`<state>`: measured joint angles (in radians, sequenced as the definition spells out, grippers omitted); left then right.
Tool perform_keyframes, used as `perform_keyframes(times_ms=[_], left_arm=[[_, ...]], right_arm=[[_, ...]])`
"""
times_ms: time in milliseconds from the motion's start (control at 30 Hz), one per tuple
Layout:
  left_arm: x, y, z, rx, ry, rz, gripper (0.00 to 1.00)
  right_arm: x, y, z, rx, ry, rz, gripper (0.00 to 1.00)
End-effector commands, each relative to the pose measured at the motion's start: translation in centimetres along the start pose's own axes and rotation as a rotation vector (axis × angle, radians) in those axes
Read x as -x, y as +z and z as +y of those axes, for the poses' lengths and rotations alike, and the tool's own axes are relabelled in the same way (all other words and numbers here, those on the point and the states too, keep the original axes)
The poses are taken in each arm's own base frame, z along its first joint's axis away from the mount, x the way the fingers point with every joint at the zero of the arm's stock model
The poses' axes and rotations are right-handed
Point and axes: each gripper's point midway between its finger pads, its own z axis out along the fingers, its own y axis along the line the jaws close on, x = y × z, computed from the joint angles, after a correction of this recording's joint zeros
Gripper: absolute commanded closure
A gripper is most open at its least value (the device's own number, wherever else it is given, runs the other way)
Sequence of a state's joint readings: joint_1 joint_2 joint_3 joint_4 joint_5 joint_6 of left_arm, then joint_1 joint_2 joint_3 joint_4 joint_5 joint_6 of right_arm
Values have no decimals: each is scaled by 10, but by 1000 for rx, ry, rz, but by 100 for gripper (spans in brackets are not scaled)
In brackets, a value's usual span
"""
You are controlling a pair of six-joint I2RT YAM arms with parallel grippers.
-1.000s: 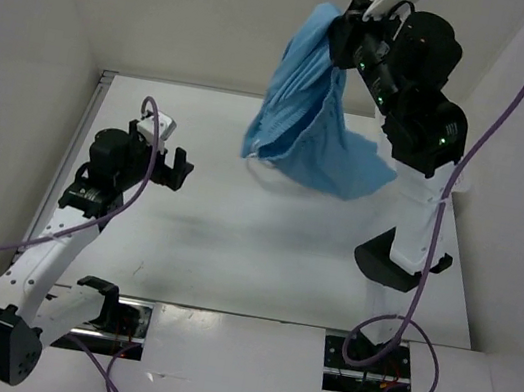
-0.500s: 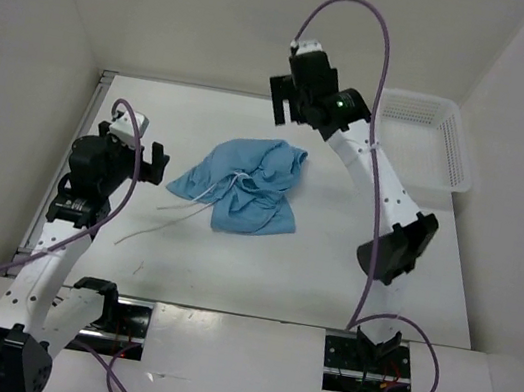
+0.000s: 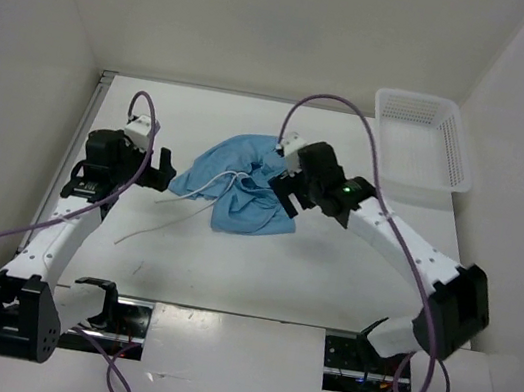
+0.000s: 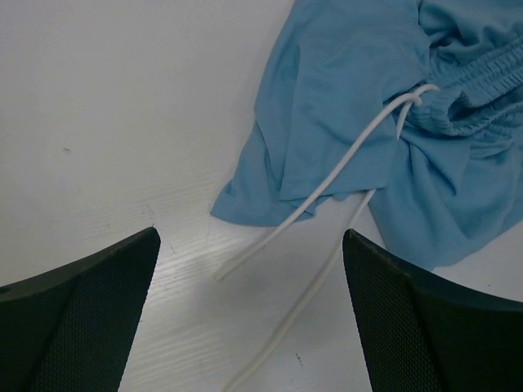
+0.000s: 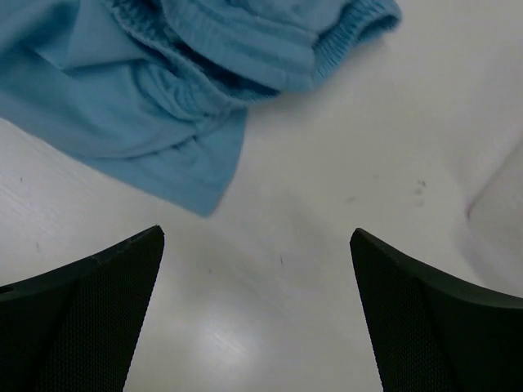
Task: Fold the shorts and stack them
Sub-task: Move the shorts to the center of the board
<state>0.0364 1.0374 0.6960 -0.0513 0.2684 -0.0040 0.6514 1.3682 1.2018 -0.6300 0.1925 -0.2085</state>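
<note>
The light blue shorts (image 3: 240, 189) lie crumpled in the middle of the table, with the gathered waistband (image 4: 466, 90) bunched on top. The thin white drawstring (image 3: 169, 218) trails out toward the near left. My left gripper (image 3: 163, 170) hovers open just left of the shorts' left corner. In the left wrist view the drawstring (image 4: 327, 189) runs between its fingers, untouched. My right gripper (image 3: 283, 188) is moving well above the table, open at the shorts' right edge. In the right wrist view the shorts (image 5: 163, 90) lie beyond its fingertips, with only bare table between them.
A white mesh basket (image 3: 458, 162) stands at the far right corner of the table. White walls close the table in on the left, back and right. Purple cables loop above both arms.
The right arm held the shorts high, then let go; they dropped onto the table. That arm has swung down beside them, open. The left gripper has edged closer to the shorts.
</note>
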Motion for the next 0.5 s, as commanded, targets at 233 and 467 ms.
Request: perform_keyframes(times_ms=[233,467], left_arm=[[-5,1,-22,-147,-24,42,1],[-25,4,-21,-141,-37,76,1]], right_arm=[[80,112,77,285,-161,-191,2],[64,164,84,263,-176,-112,4]])
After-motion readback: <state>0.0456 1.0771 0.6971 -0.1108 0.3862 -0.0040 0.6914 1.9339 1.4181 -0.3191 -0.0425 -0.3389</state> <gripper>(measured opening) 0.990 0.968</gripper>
